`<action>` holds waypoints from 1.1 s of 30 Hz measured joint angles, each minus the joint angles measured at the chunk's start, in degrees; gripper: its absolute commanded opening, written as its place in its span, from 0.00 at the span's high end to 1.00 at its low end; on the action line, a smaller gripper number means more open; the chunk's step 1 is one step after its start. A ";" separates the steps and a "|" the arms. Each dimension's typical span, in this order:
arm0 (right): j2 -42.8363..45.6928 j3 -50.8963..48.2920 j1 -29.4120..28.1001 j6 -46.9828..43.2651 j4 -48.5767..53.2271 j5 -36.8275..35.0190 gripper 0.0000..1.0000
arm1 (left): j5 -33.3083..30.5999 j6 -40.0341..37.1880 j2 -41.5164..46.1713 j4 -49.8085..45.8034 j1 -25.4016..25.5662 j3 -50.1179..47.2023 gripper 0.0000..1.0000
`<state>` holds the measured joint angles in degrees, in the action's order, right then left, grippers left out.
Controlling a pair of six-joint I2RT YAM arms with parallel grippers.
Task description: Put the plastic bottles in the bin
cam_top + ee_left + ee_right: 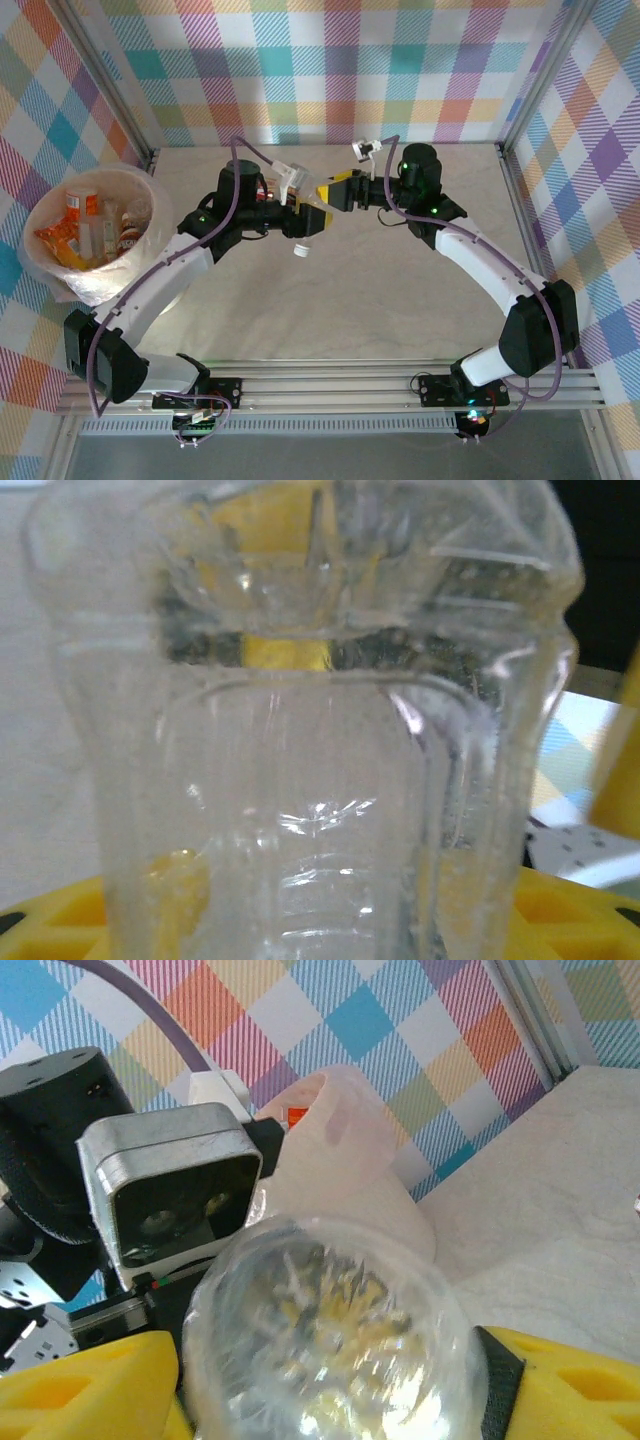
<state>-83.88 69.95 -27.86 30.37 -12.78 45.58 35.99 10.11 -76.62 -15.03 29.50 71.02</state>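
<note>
- The pale table [400, 300] spreads between checked walls, with both arms reaching in from the near edge and meeting over its far middle.
- The bin [38, 215] stands at the far left edge of the table. Its pale wall and thin liner also show behind the left arm in the right wrist view [350, 1160].
- Inside the bin lie several plastic bottles [90, 232], orange and clear, with red labels among them.
- One clear bottle [312, 222] hangs above the table between the two grippers, well apart from the bin, its white cap [300, 251] toward the near side.
- The left gripper [298, 212] is closed around this clear bottle, whose ribbed wall [320, 780] sits between its yellow fingers [60, 925].
- The right gripper [335, 192] has a yellow finger on each side of the bottle's base [330, 1340]; I cannot tell whether they press on it.
</note>
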 measured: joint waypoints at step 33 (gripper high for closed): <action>6.54 -5.79 0.02 -7.32 6.78 -29.59 0.00 | -74.93 2.58 18.10 -35.89 -14.91 20.13 0.42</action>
<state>-77.34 64.16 -27.83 23.05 -6.00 15.99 -38.94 12.69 -58.52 -50.92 14.59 91.15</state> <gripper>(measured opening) 0.996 0.579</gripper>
